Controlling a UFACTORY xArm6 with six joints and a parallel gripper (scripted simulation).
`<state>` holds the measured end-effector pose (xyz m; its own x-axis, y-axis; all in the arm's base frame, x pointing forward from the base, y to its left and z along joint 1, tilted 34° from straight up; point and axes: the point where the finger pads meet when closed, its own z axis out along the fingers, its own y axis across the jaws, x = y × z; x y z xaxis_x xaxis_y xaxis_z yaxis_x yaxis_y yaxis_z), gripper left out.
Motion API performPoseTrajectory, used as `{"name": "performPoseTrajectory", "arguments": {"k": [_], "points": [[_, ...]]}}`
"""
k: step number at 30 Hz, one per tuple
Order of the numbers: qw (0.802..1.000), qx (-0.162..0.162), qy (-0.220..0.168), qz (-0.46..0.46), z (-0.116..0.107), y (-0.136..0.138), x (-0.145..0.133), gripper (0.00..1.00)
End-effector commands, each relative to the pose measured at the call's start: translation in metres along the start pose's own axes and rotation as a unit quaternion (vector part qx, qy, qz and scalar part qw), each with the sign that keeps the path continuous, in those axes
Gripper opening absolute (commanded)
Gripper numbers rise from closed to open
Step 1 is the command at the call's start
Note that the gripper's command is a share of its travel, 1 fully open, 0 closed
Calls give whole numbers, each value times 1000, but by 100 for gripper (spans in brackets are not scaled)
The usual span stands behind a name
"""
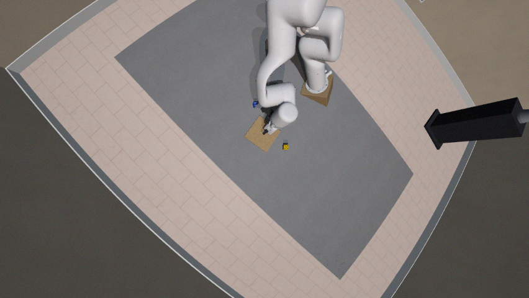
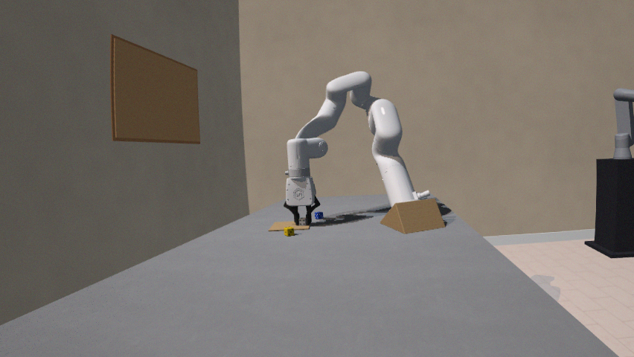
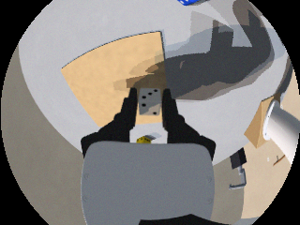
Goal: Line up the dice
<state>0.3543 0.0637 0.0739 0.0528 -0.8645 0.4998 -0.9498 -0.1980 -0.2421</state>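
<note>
A tan mat lies flat on the grey table; it also shows in the side view and the wrist view. A grey die rests on the mat's edge nearest the base, between my fingers. My gripper points straight down over it, and its fingers stand slightly apart from the die's sides, open. A blue die with several white pips up lies on the table beside the mat. A yellow die lies on the table off the mat's other side.
The arm's tan wedge base stands on the table behind the mat. A black pedestal stands on the floor off the table's right side. A brown board hangs on the left wall.
</note>
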Motion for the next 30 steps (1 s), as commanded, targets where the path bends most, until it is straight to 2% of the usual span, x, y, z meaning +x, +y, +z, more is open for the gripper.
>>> {"name": "performPoseTrajectory", "arguments": {"k": [1,2,17,24,26,30], "points": [[1000,1,-1,0,-1,-1,0,37],[1000,1,-1,0,-1,-1,0,42],[1000,1,-1,0,-4,-1,0,42],[1000,1,-1,0,-28,-1,0,42],[1000,1,-1,0,-28,-1,0,42],[1000,1,-1,0,-51,-1,0,42]]}}
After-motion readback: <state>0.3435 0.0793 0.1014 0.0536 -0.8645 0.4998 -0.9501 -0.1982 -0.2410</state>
